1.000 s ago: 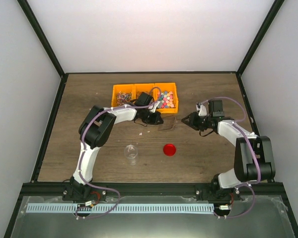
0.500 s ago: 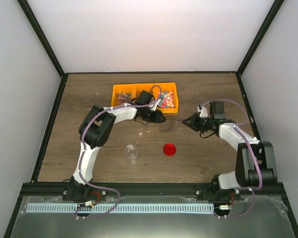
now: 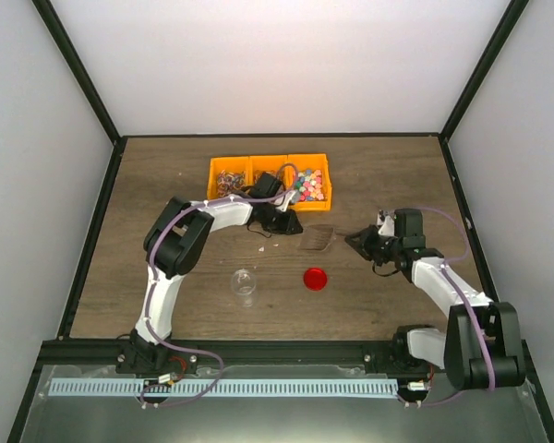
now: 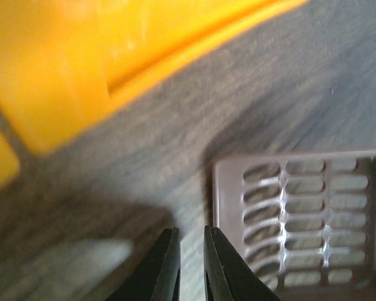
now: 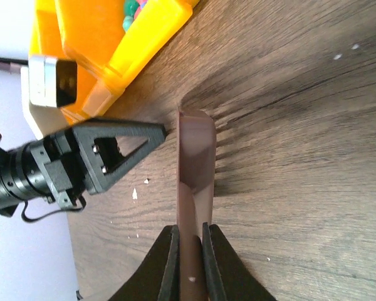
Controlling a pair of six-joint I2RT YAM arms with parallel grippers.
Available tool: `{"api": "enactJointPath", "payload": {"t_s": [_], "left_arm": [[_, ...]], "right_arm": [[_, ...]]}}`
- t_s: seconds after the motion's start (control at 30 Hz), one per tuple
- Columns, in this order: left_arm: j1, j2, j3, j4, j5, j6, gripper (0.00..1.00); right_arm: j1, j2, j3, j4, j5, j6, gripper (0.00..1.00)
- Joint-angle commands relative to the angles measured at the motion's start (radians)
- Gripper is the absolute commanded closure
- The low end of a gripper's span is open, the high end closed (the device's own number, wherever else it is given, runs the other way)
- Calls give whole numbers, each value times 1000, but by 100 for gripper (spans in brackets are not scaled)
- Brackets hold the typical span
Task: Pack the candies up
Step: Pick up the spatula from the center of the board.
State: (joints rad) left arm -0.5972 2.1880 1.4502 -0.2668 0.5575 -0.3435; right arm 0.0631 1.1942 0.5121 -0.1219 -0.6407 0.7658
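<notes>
The candies (image 3: 309, 185) fill the right compartment of the orange tray (image 3: 268, 162); small wrapped sweets (image 3: 228, 182) lie in its left one. A brown slotted scoop (image 3: 319, 238) is held over the table in front of the tray. My right gripper (image 5: 188, 229) is shut on the scoop (image 5: 196, 150). My left gripper (image 4: 190, 232) hovers low over the wood just left of the scoop (image 4: 301, 219), its jaws a narrow gap apart with nothing between them. It also shows in the right wrist view as the left gripper (image 5: 122, 153).
A small clear jar (image 3: 244, 284) and a round red lid (image 3: 315, 278) stand nearer the arms. White crumbs (image 3: 264, 245) lie on the wood below the left gripper. The orange tray's wall (image 4: 62, 75) is close behind the left gripper.
My right gripper has closed on the scoop and drawn back toward the near right. My left gripper opened, then narrowed again, and hardly shifted.
</notes>
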Motion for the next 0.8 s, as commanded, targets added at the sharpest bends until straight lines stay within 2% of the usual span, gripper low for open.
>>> {"api": "enactJointPath", "payload": {"t_s": [0.0, 0.07, 0.3, 0.77], "left_arm": [[-4, -60, -85, -30, 34, -57, 91], [-4, -80, -112, -8, 60, -76, 96], [-5, -65, -98, 18, 130, -98, 96], [-4, 4, -15, 120, 257, -193, 96]], "right_arm": [[1, -70, -19, 39, 93, 85, 99], [3, -94, -34, 56, 121, 115, 99], [12, -116, -115, 113, 168, 266, 99], [47, -209, -182, 87, 220, 306, 99]]}}
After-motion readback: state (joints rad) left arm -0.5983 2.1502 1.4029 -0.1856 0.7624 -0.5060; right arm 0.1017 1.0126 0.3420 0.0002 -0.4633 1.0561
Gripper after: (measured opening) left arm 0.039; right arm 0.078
